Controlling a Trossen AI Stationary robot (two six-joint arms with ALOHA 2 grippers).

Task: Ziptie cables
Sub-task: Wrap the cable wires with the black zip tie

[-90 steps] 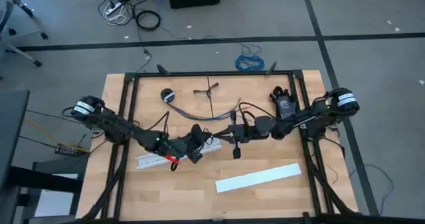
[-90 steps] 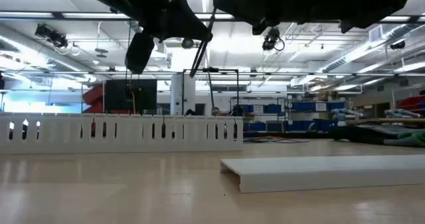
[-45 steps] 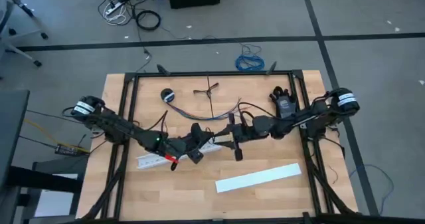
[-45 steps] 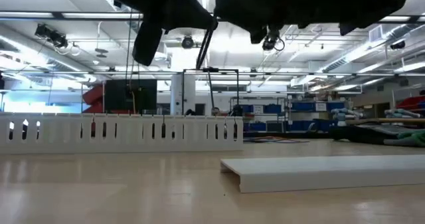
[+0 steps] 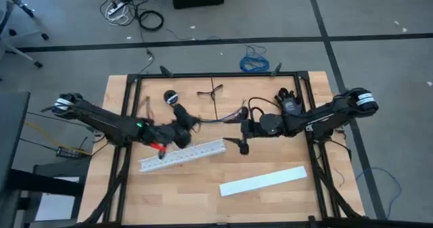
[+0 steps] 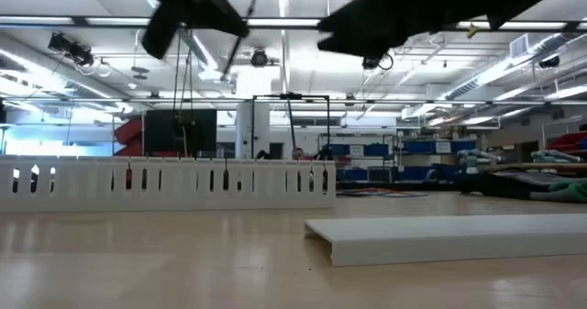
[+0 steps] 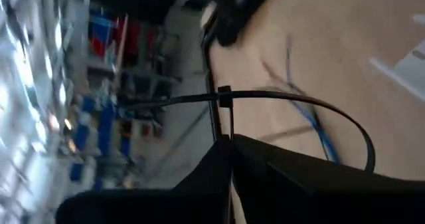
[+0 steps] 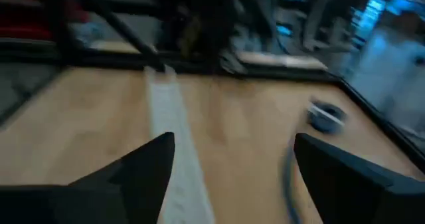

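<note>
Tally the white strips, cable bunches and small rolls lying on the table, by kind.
White strips: 2, the slotted strip and the flat strip
Bunches of cables: 1
Small dark roll: 1
Total: 4

On the wooden table (image 5: 203,180) there are two white strips: one slotted strip (image 5: 181,154) and one plain flat strip (image 5: 262,181). One small round roll (image 5: 170,96) lies at the far side. One bunch of cables (image 5: 210,118) is spread between two dark arms. One zip tie (image 7: 292,104) is looped.
</note>
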